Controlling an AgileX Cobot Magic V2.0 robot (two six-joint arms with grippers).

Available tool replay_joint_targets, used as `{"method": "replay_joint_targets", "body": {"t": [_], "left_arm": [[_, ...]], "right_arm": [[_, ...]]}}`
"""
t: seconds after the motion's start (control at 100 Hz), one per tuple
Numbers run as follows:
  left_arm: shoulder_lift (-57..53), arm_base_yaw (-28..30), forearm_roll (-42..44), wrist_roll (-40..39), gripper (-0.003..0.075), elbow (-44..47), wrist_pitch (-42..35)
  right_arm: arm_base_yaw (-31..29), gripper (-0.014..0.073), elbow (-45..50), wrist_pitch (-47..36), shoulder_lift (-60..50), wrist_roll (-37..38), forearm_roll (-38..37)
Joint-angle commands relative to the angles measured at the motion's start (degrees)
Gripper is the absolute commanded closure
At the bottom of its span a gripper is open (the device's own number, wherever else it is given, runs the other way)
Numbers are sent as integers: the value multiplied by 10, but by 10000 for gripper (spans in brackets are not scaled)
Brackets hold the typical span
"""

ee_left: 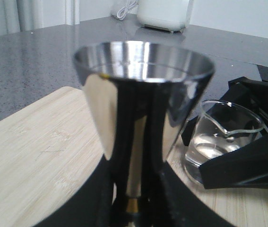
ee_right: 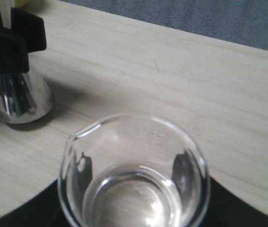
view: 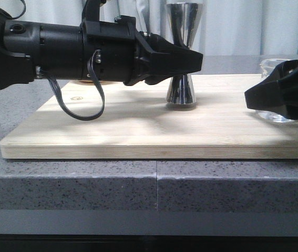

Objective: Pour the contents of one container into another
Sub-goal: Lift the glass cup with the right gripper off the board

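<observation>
Steel jigger (view: 181, 58) upright on wooden board (view: 138, 128), clasped at waist by left hand (view: 188, 62). Glass beaker (view: 277, 89) near board's right end, grasped by right hand (view: 269, 100).

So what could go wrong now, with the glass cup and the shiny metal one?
1. The tall steel hourglass jigger stands on a narrow base, with the left end effector at its waist; a nudge might tip it.
2. The small clear glass beaker looks empty; tilting the jigger fast could spill onto the wooden board.
3. The beaker's mouth is small, so pouring may miss.
</observation>
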Motion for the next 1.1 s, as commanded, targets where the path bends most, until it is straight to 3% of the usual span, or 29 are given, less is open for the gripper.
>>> {"method": "replay_joint_targets", "body": {"t": [0.0, 0.45, 1.09], "left_arm": [[-34, 0, -24, -5, 741, -14, -45], [-34, 0, -24, -5, 741, -14, -45], [-34, 0, -22, -5, 741, -14, -44]], "right_arm": [[1, 249, -17, -39, -7, -5, -5], [1, 249, -13, -39, -7, -5, -5], [1, 249, 51, -156, -7, -4, 5]]}}
